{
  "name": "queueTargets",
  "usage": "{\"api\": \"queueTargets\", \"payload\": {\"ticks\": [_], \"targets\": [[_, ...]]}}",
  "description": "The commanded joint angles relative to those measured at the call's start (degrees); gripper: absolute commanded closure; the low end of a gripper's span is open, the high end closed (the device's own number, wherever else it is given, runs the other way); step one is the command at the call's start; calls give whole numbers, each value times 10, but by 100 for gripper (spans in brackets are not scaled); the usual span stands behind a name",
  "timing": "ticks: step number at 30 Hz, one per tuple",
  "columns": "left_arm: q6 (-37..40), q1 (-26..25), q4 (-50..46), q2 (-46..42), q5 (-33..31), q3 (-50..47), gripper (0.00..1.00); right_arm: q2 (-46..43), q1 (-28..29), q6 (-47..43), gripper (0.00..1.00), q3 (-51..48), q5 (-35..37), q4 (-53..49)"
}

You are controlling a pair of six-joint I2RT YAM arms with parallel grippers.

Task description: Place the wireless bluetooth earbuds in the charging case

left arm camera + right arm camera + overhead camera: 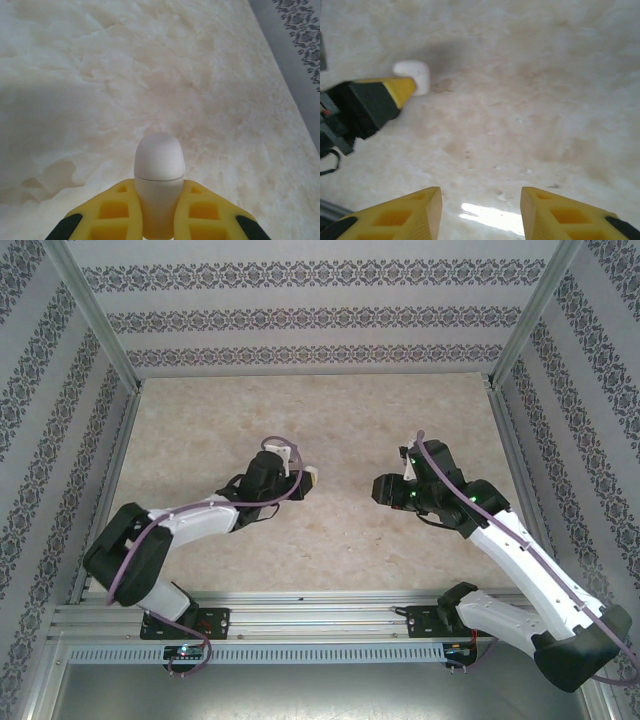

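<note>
Mia: What is the left gripper (159, 189) doing?
Ben: Its two yellow fingers (112, 212) are squeezed on a little white charging case (159, 159). The case is shaped like an egg, and it sticks out past the finger ends
Mia: Is the case open?
Ben: No, its top is down on its bottom half. A thin line goes round it where the two halves meet
Mia: Where is it over the table (330, 410)?
Ben: From up high it is near the middle, a bit to the left. The case is a small pale bit at the tip of the left arm (190, 522) (it is really tiny from up there). It does not touch the table but hangs well over it
Mia: And the right gripper (481, 196)?
Ben: Its fingers (405, 215) are apart, and between them you see bare table with a bright shiny spot
Mia: Are the two grippers close?
Ben: They point at each other with a bare gap of table between them. From the right wrist you can see the left gripper's yellow and black finger at the upper left, with the white case poking out at its end
</note>
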Motion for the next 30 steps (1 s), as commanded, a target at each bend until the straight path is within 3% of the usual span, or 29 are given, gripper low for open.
{"api": "queueTargets", "payload": {"ticks": [1,18,23,30], "targets": [[-33,-8,-10,42,-11,38,97,-6,-17,-29,52,-22,38,-31],[-86,-1,17,108,22,-16,89,26,-32,-64,46,-55,25,20],[-65,2,-12,83,16,-16,76,11,-34,-74,40,-60,63,38],[21,24,-162,-28,-29,16,56,-10,-61,-117,26,-75,145,68]]}}
